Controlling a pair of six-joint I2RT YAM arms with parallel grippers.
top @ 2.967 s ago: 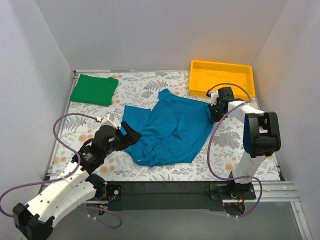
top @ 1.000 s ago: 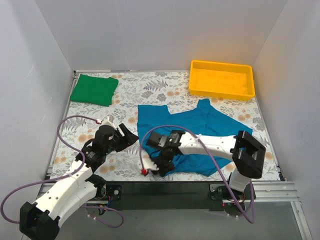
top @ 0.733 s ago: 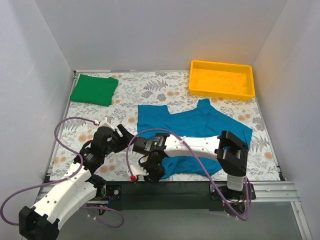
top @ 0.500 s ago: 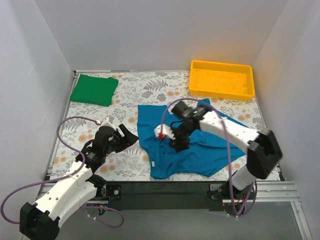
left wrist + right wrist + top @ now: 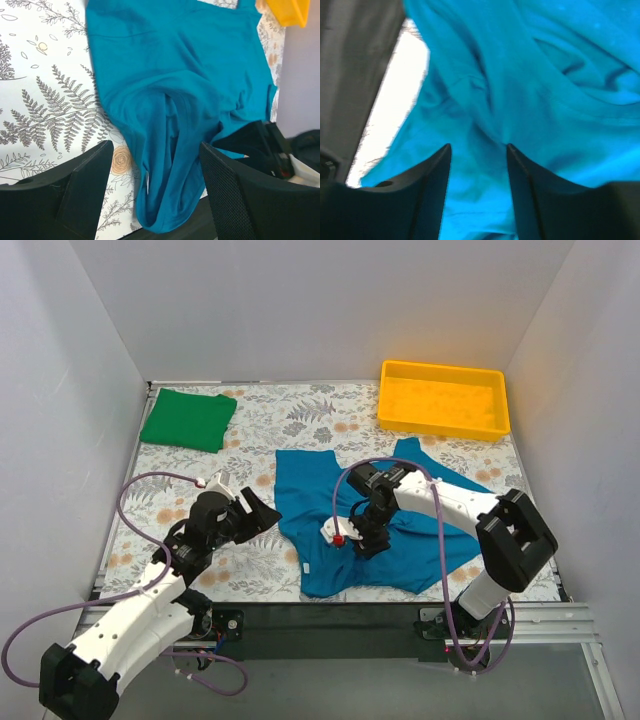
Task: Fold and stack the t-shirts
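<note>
In the middle of the fern-patterned table (image 5: 300,415) the teal-blue t-shirt (image 5: 315,495) lies spread out but rumpled, with one corner pointing toward the far right and its near edge lying fairly flat close to the front edge of the table. A long fold runs down its middle, and the cloth is creased around it. The right gripper (image 5: 368,543) hangs over the near-centre of this shirt, its arm reaching in from the right across the fabric. From its own camera the two dark fingers (image 5: 427,190) stand parted with only teal cloth showing in the gap beyond them, so the jaws are released and hold nothing. I cannot tell whether the tips touch the fabric. The left gripper (image 5: 262,515) sits just off the shirt's left side, low over the bare tablecloth and aimed toward the cloth. Its fingers (image 5: 85,185) are spread wide and nothing is caught between them. The shirt's hem shows in the space ahead of them. The bright green t-shirt (image 5: 188,420) is well apart from all this, lying folded into a neat flat rectangle in the far left corner of the table. The yellow plastic tray (image 5: 443,368) stands at the far right, beyond the teal shirt's upper corner and not touching it.
</note>
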